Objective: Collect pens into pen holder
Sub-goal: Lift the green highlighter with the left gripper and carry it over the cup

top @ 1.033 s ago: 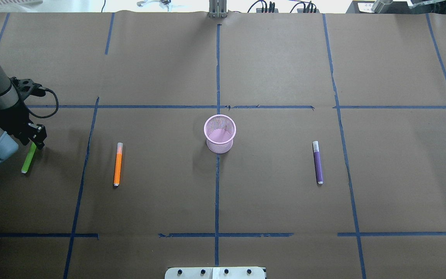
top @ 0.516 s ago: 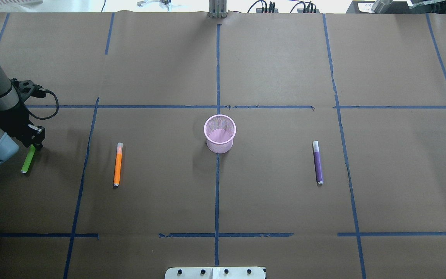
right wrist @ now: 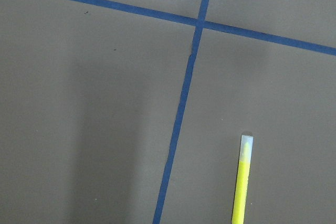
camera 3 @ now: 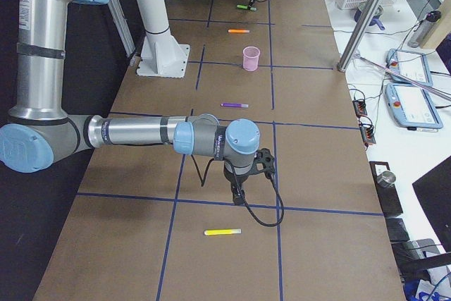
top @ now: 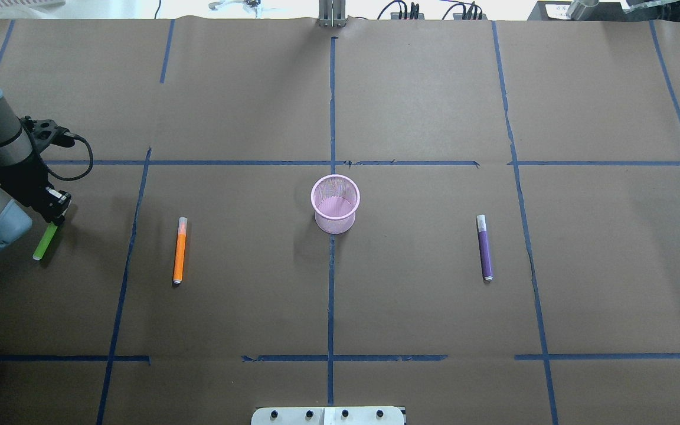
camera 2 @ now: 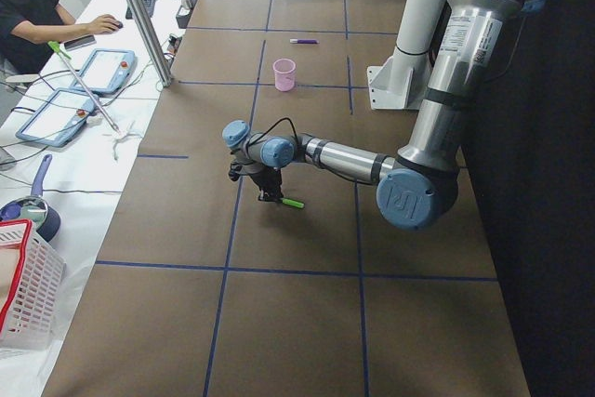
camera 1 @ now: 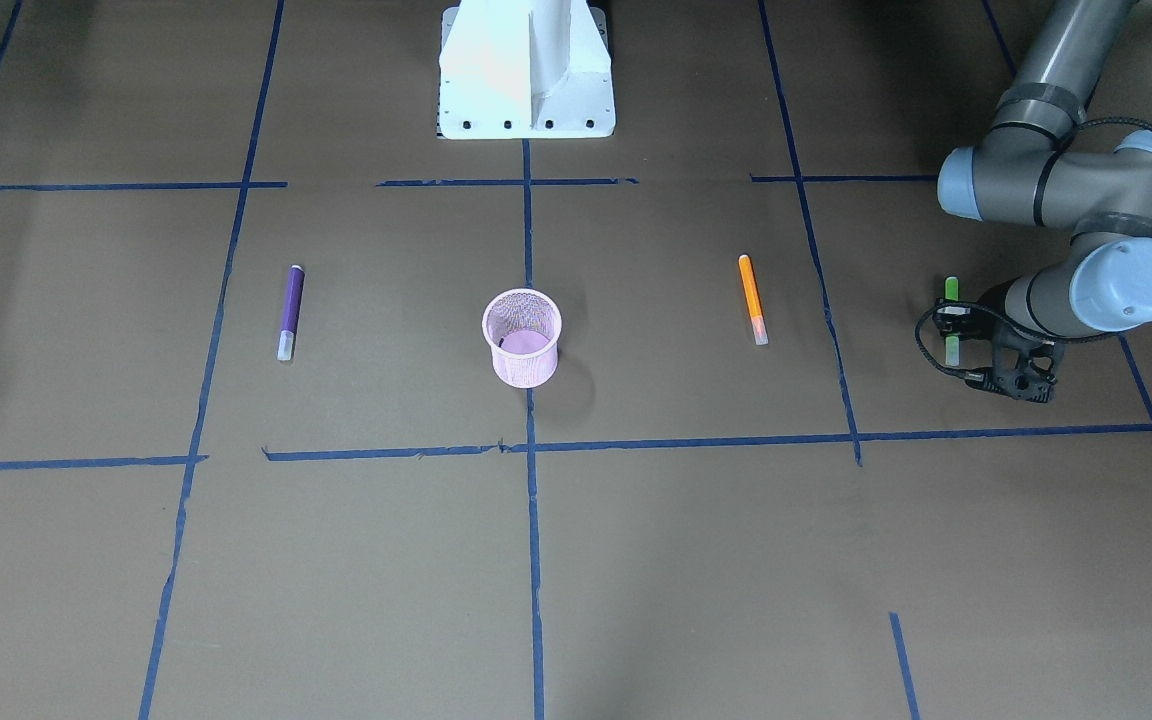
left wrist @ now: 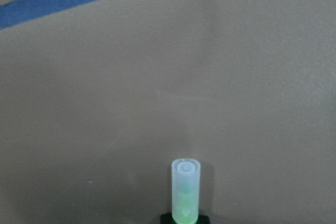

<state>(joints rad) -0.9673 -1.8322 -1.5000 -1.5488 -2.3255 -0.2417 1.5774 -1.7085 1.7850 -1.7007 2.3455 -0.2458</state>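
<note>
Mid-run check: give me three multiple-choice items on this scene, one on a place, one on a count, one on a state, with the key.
1. Which pen lies between the left gripper and the pen holder? A purple B orange C yellow
2. How many pens show in all? A two B three C four
3. The pen holder is: A upright, no pen inside B tipped over C upright, two pens inside

Key: 1 B, the orange pen lies between them in the overhead view. 2 C, the gripped green pen, the orange pen, the purple pen and the yellow pen. 3 A, its inside shows bare.
</note>
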